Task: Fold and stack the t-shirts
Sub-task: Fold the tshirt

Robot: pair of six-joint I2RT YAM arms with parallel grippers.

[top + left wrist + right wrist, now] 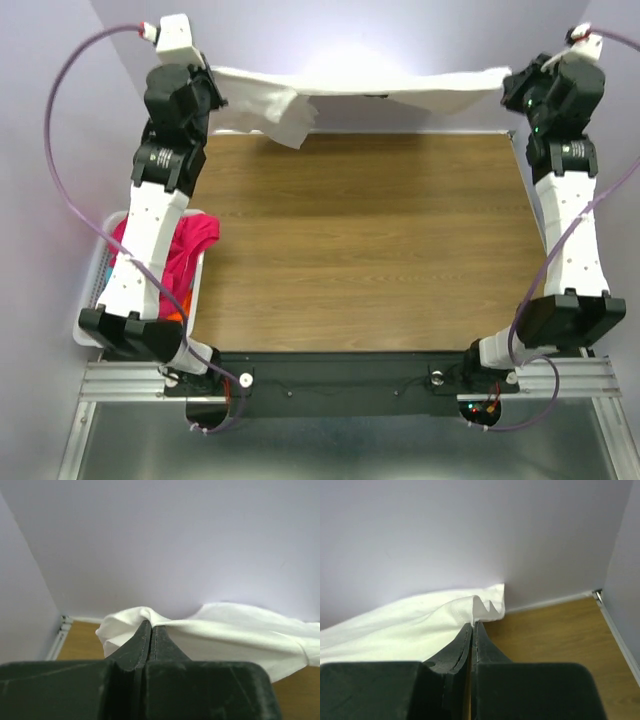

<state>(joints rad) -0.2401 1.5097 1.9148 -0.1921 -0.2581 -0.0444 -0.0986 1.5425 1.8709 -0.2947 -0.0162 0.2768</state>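
A large white t-shirt [360, 88] hangs stretched along the far edge of the table, held at both ends above the wood. My left gripper [151, 625] is shut on its left end, where the cloth [225, 630] bunches over the fingertips. My right gripper [473, 624] is shut on the right end, pinching a pleated hem of the white t-shirt [420, 625]. From above, the left gripper [212, 92] and the right gripper [508, 90] sit at the far left and far right corners. A loose flap droops at the left. A magenta-pink t-shirt [185, 250] lies in the basket.
A white lattice basket [100, 270] stands off the table's left edge under the left arm, with a bit of orange cloth [172, 315] showing inside. The brown wooden tabletop [360, 240] lies between the arms. Pale walls close in behind and at both sides.
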